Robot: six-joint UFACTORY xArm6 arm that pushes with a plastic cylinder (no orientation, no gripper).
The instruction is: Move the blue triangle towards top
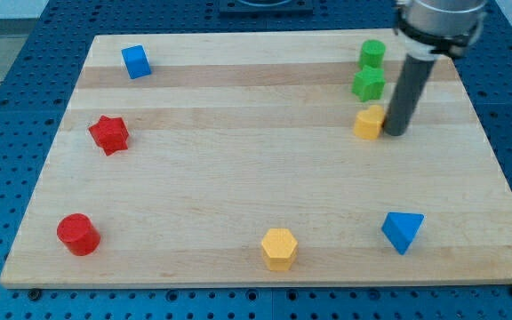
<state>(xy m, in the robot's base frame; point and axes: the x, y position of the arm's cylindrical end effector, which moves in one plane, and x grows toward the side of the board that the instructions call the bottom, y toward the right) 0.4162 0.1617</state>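
1. Rod-ended and bare, my tip [396, 134] rested on the board at the view's upper right, gripping nothing and standing just beside a small yellow block [369, 122]; whether the two touched could not be told.
2. Nearest the view's bottom, a yellow hexagon [279, 248] sat at the middle of the lower edge, with a red cylinder [78, 235] at lower left.
3. At lower right lay the blue triangle [403, 231], well apart from my tip and almost directly below it.
4. Between the triangle and my tip, bare wood showed; the yellow block stood slightly left of that line.
5. Farther up, a red star [109, 134] sat at the left.
6. Above the yellow block came a green star-like block [369, 84], then a green cylinder [372, 53] close behind it.
7. A blue cube [136, 61] stood at the upper left.
8. The wooden board [238, 169] lay on a blue perforated table [7, 107].
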